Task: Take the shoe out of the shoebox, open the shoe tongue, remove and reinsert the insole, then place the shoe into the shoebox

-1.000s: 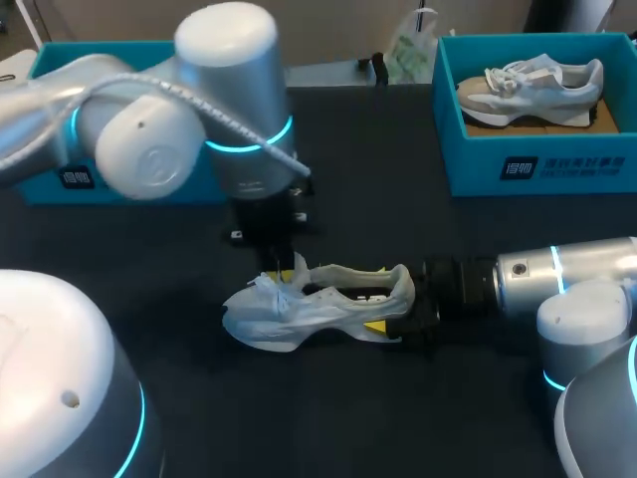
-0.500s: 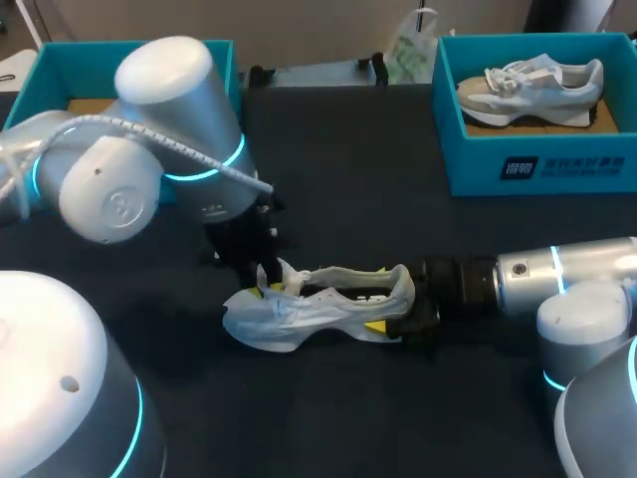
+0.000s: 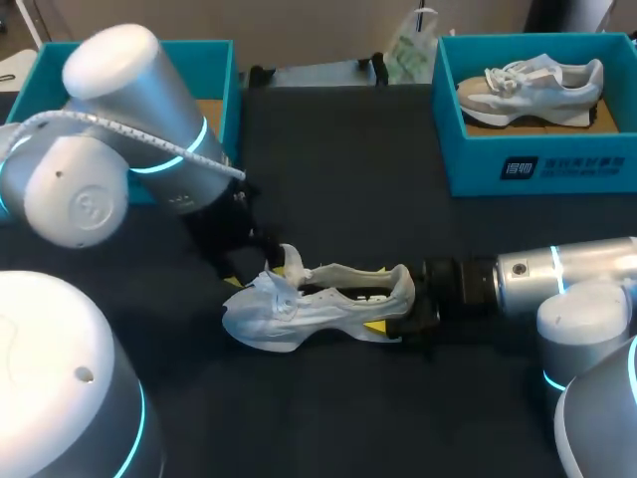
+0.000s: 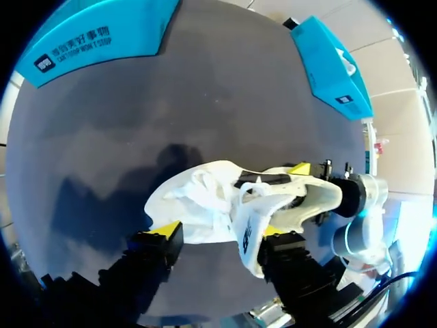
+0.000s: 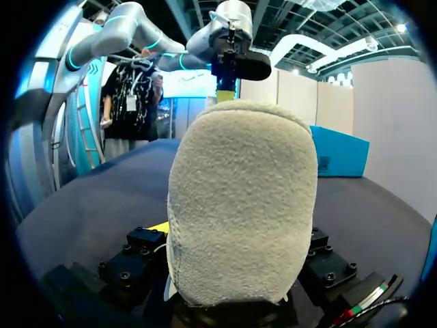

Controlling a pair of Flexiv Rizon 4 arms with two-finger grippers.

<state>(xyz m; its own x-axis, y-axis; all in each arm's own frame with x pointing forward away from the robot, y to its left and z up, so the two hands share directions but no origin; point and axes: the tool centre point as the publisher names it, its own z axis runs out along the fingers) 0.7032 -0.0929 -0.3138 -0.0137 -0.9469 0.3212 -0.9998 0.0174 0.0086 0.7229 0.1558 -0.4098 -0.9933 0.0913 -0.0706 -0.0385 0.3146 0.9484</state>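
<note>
A white shoe (image 3: 309,304) stands upright in the middle of the black table, toe to the left. From the right, my right gripper (image 3: 400,311) is shut on its heel (image 5: 239,198), which fills the space between the fingers in the right wrist view. My left gripper (image 3: 265,273) hangs over the toe end, open. Its yellow tips stand wide apart on either side of the raised tongue (image 4: 249,225), one still touching it. The shoe's opening (image 4: 263,180) faces up and shows a dark inside.
A teal shoebox (image 3: 528,164) at the back right holds a second shoe (image 3: 532,85). Another teal shoebox (image 3: 221,70) stands at the back left, partly behind my left arm. A bag (image 3: 410,50) lies beyond the table's far edge.
My left gripper has opened and let go of the shoe's tongue, and the left arm has swung to the left. The right arm and shoe have stayed in place.
</note>
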